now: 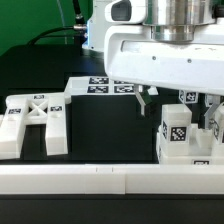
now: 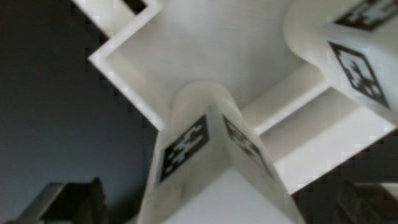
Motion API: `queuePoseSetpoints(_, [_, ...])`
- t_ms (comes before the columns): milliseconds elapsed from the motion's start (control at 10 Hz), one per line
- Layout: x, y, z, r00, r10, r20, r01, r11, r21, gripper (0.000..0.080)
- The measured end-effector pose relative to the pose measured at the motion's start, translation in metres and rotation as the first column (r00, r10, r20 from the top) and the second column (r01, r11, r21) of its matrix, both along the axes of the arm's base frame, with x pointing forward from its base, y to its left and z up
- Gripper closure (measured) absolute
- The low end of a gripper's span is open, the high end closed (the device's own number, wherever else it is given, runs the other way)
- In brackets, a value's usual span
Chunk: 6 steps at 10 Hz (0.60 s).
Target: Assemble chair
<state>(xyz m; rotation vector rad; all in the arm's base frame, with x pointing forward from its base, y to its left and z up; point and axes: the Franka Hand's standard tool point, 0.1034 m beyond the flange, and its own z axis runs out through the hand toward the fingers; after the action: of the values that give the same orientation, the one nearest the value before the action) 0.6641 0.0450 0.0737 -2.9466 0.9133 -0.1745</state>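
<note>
My gripper hangs over the chair parts at the exterior view's right, open, with its dark fingertips wide apart on either side of them. Below it stands a cluster of white tagged blocks, and neither finger touches it. In the wrist view my gripper looks straight down on a white tagged part, which leaves dark table showing at the left and has a second tag on a side slab. The dark fingers show only at the picture's edges. The X-braced frame lies flat at the exterior view's left.
The marker board lies at the back of the dark table. A long white rail runs along the front edge. Dark table surface separates the X-braced frame from the block cluster.
</note>
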Motion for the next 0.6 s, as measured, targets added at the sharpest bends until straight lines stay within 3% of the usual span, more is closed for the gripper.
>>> queuePoseSetpoints(600, [0.0000,-0.0017,-0.0002,0.918,0.396,-0.016,-0.396,0.915,-0.074,0.0151])
